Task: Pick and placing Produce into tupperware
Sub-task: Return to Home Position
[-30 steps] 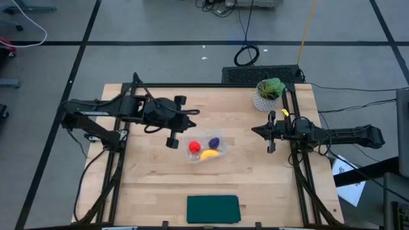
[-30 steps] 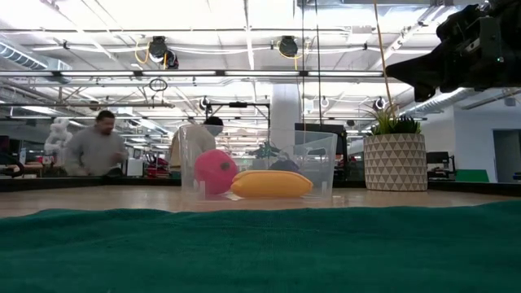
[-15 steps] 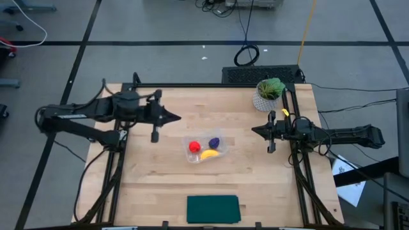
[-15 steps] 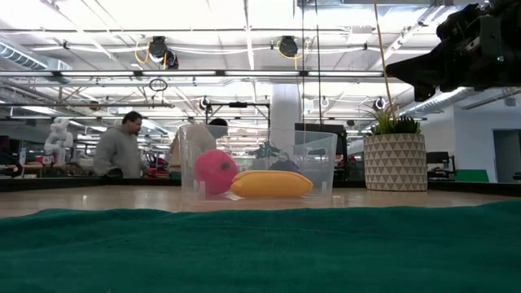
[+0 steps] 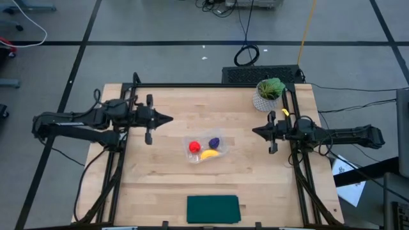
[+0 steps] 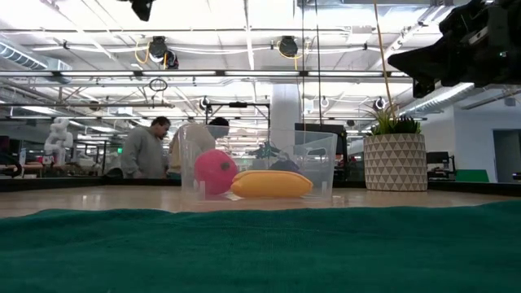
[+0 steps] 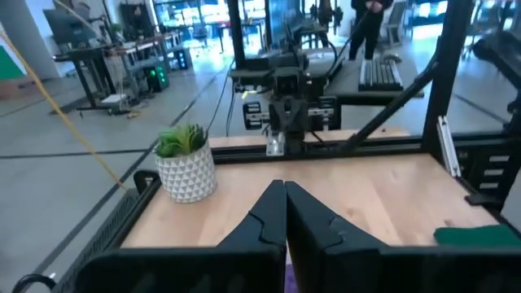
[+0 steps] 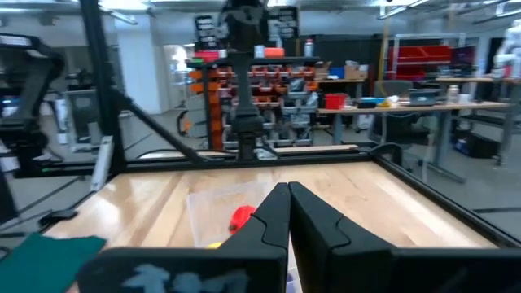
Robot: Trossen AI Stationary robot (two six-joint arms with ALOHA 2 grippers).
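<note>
Left pincer [image 5: 165, 119], fingers pressed together and holding nothing, had drawn back from above the tupperware [image 6: 319, 167] to the left edge of the bench [image 5: 255, 185] — well apart from it. Mid-bench, the tupperware held the red piece [image 5: 194, 147], banana [image 5: 209, 154] and purple lump [image 5: 215, 142]. My right pincer [image 5: 255, 131] waited, likewise closed, at the right edge — I judged loading complete, with only homing left.

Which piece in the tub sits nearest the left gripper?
The red round one, at the tub's end facing the left gripper; the yellow banana and purple lump lie farther toward the right side.
</note>
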